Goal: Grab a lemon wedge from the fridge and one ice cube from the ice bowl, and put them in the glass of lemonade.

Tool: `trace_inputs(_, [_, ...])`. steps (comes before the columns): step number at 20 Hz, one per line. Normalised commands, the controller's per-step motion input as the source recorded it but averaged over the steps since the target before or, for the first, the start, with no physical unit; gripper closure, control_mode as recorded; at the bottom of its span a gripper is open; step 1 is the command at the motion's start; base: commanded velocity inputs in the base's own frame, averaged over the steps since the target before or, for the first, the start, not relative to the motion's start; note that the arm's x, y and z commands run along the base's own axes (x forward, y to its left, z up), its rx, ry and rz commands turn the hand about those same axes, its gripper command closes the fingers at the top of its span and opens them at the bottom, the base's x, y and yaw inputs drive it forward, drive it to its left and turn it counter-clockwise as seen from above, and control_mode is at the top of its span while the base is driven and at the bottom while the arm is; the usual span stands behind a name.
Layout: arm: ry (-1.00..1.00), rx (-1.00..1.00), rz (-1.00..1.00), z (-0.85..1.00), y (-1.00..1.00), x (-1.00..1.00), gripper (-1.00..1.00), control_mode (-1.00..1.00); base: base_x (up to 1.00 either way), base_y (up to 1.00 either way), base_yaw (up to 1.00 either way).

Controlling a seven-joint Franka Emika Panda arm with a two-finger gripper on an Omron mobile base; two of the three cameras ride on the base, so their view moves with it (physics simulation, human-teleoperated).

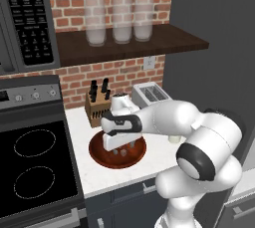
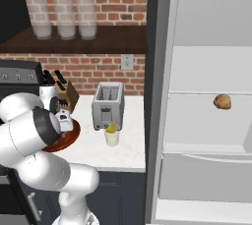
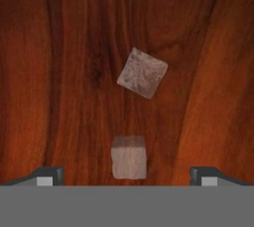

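My gripper (image 3: 127, 181), jaws spread wide, hangs over the ice bowl (image 3: 59, 72); near ice cube (image 3: 129, 157) sits at 12 o'clock betw. tips (second cube (image 3: 142, 72) beyond, same line).

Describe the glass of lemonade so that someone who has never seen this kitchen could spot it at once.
Find the silver toaster on the white counter, left of the open fridge. Right in front of it stands the glass of lemonade, a small clear tumbler of pale yellow liquid with a lemon wedge at its top. It is far smaller than the wooden ice bowl nearby.
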Motion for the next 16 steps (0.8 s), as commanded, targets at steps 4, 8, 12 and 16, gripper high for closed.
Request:
trace_inputs(4, [-0.01, 0.00, 0.01, 0.00, 0.00, 0.00, -1.00, -1.00, 0.00, 0.00, 0.00])
trace_inputs(8, [0.00, 0.00, 0.00, -0.03, 0.00, 0.00, -1.00, -1.00, 0.00, 0.00, 0.00])
trace_inputs(12, [0.00, 0.00, 0.00, -0.18, 0.00, 0.00, -1.00, -1.00, 0.00, 0.00, 0.00])
trace_inputs(16, [0.00, -0.01, 0.00, -0.18, 0.00, 0.00, -1.00, -1.00, 0.00, 0.00, 0.00])
